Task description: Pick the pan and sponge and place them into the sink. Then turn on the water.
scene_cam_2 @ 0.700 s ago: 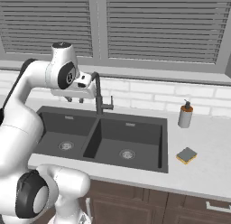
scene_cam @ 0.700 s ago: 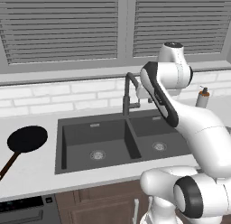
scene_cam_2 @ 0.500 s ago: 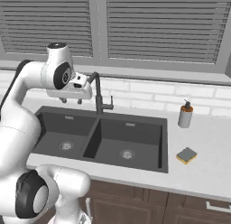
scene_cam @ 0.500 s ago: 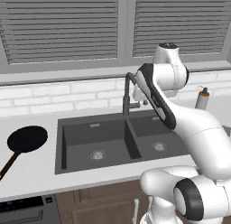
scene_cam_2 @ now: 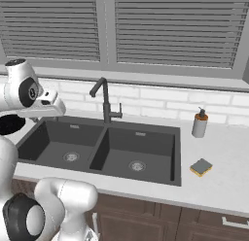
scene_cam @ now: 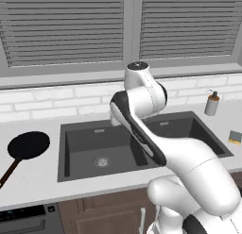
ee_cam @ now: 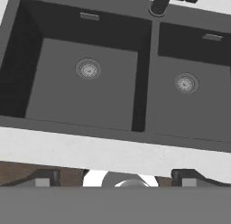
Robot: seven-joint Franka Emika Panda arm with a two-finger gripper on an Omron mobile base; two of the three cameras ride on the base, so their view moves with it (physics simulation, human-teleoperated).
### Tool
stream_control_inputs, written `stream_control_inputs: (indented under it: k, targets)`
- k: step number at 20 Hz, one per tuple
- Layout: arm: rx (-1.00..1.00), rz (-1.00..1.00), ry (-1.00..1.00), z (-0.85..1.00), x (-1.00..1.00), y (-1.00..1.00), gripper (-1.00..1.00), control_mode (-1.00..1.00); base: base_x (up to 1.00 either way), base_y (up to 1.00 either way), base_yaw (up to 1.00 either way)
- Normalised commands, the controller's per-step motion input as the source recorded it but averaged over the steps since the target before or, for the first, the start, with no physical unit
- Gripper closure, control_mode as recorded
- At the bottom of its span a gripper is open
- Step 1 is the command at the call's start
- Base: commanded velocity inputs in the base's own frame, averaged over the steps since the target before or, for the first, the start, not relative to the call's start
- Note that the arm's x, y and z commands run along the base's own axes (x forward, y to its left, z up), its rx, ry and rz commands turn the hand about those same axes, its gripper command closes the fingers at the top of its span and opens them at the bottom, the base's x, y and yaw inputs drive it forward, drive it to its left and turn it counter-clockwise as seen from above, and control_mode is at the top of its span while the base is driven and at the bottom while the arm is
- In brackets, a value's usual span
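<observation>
Gripper (ee_cam: 115,179) spread wide, holding nothing, tips barely visible.
Sink (ee_cam: 144,74) lies ahead of it; pan (scene_cam: 28,145) sits off to its left.

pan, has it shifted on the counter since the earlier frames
No. The pan lies left of the sink as before, handle pointing down-left.

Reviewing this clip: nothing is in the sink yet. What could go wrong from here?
The pan lies on the counter left of the sink, its thin handle reaching toward the counter's front edge; a grasp there may tip or slip. The sponge lies on the opposite side, near the soap dispenser, so a long swing past the faucet risks a knock.
</observation>
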Motion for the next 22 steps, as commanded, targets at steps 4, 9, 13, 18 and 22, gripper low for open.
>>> stream_control_inputs:
  k: [4, 9, 13, 18, 22]
  targets:
    - [-0.14, 0.18, 0.09, -0.28, -0.05, 1.00, -1.00, -1.00, 0.00, 0.00, 0.00]
    - [-0.12, 0.22, 0.23, -0.10, 0.09, 1.00, -1.00, -1.00, 0.00, 0.00, 0.00]
    - [-0.18, 0.11, 0.29, -0.04, 0.42, 1.00, -1.00, -1.00, 0.00, 0.00, 0.00]
    - [-0.15, -0.02, 0.26, -0.13, 0.72, 1.00, -1.00, -1.00, 0.00, 0.00, 0.00]
    - [-0.06, -0.10, 0.14, -0.20, 0.73, 1.00, -1.00, -1.00, 0.00, 0.00, 0.00]
